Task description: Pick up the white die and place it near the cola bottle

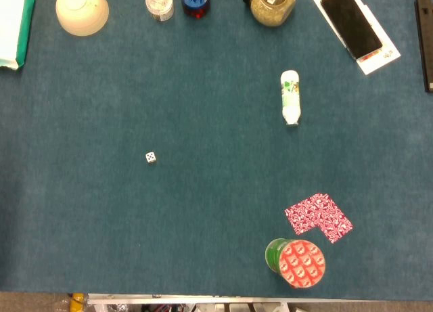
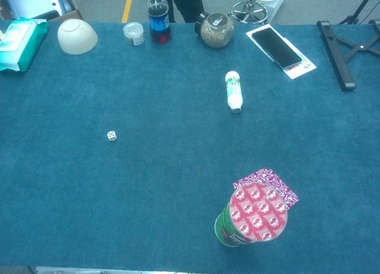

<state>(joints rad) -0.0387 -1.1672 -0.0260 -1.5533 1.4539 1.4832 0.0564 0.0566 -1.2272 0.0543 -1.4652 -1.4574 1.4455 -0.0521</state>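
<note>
1. Two camera views look down on a bench [image 1: 203,210] covered in dark teal cloth. In the head view, a small white die [image 1: 151,157] with black pips lies alone on the cloth, left of centre, touching nothing.
2. Along the far edge, from left to right, are a green packet [image 1: 13,24], an upturned cream bowl [image 1: 82,10], a small round tub [image 1: 160,3], the cola bottle [image 1: 195,1] with a blue label, a glass jar [image 1: 272,4] of brownish contents, and a black phone [image 1: 350,22] lying on a white sheet. The die is well apart from the cola bottle.
3. Right of centre, a white bottle [image 1: 290,97] with a green label lies on its side. Near the front right, a red patterned card [image 1: 318,217] lies flat, and just beside it stands a green can [image 1: 295,261] with a red lid.
4. In the chest view, the die [image 2: 111,135] again sits on open cloth at the left, well short of the cola bottle [image 2: 158,16] standing upright at the far edge between the tub [image 2: 133,33] and the jar [image 2: 216,30].
5. The bowl [image 2: 77,36] and packet [image 2: 21,36] are far left, the phone [image 2: 276,47] far right, with a black frame [image 2: 344,54] beyond it. The white bottle [image 2: 234,91] lies right of centre. The can [image 2: 252,217] stands in the foreground, partly covering the card [image 2: 267,180].
6. Neither hand shows in either view, so whether they are open or holding anything cannot be told.
</note>
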